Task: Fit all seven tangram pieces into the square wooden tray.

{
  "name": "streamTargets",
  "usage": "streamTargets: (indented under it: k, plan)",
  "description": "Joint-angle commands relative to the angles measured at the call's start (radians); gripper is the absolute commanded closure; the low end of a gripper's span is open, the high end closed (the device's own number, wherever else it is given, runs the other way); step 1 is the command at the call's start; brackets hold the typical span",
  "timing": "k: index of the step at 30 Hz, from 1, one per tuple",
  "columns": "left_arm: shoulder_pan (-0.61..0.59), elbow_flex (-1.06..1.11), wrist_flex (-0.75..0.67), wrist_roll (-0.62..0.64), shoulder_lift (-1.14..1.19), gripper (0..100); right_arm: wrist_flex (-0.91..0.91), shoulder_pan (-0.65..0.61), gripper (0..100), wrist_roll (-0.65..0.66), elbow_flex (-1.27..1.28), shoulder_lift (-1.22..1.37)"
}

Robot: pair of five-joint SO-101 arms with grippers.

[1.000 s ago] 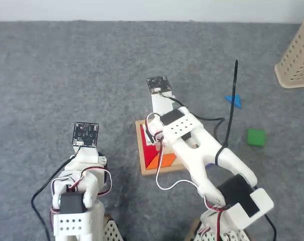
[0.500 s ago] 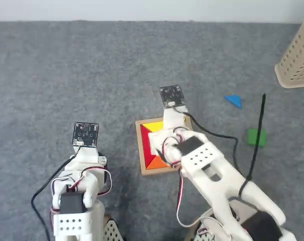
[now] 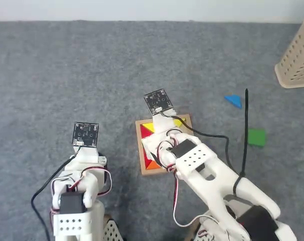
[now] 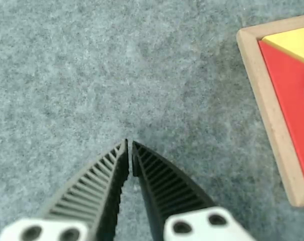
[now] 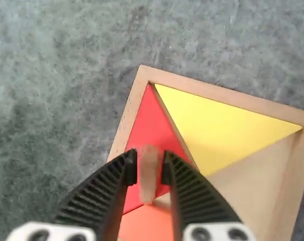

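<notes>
Change: right arm (image 3: pixel 194 159) has swung back left since half a second ago. Its wrist camera now sits over the tray's (image 3: pixel 140 145) far left part, not over the far right edge. The black cable tie (image 3: pixel 246 115) on that arm went left with it. Left arm (image 3: pixel 79 181) hasn't moved. Blue triangle (image 3: pixel 233 101) and green square (image 3: pixel 256 137) are where they were, on the carpet (image 3: pixel 66 65) right of the tray, well apart from it.

Right gripper (image 5: pixel 148 155): clamped on a pale pink piece (image 5: pixel 148 182), hanging over the red triangle (image 5: pixel 153 123) near the tray's corner. Yellow triangle (image 5: pixel 217 130) lies edge to edge with the red one. An orange piece (image 5: pixel 144 223) lies beside the red one, and bare tray floor shows beside the yellow.

Left gripper (image 4: pixel 129 145): closed on nothing, tips almost touching, over carpet just beside the tray's edge.

Hard to see:
- Pink piece is blurred and partly covered by the fingers (image 5: pixel 109 183); can't tell its shape or whether it touches the red triangle.
- In the high view the right arm covers most of the tray. Slivers of yellow, red and orange show along its left side.
- Can't tell what else lies in the tray under the arm.
- Basket (image 3: pixel 297 55) is cut off at the right edge.
</notes>
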Motion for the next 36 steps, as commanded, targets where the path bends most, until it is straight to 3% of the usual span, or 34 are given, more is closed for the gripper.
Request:
streamTargets:
  k: [1,15,29,32,36]
  plan:
    - [-0.002,-0.005,0.006,0.006,-0.006,99,-0.015,-0.005,93.2,0.014,-0.014,-0.010]
    - [-0.002,-0.005,0.006,0.006,-0.006,99,-0.001,0.117,92.2,0.014,-0.011,-0.005]
    - [-0.002,-0.005,0.006,0.006,-0.006,99,0.050,0.116,92.4,0.015,-0.101,-0.051]
    - [-0.002,-0.005,0.006,0.006,-0.006,99,0.048,0.104,99.8,0.094,-0.137,-0.042]
    - [-0.002,-0.005,0.006,0.006,-0.006,99,0.005,0.079,99.5,0.210,-0.150,0.028]
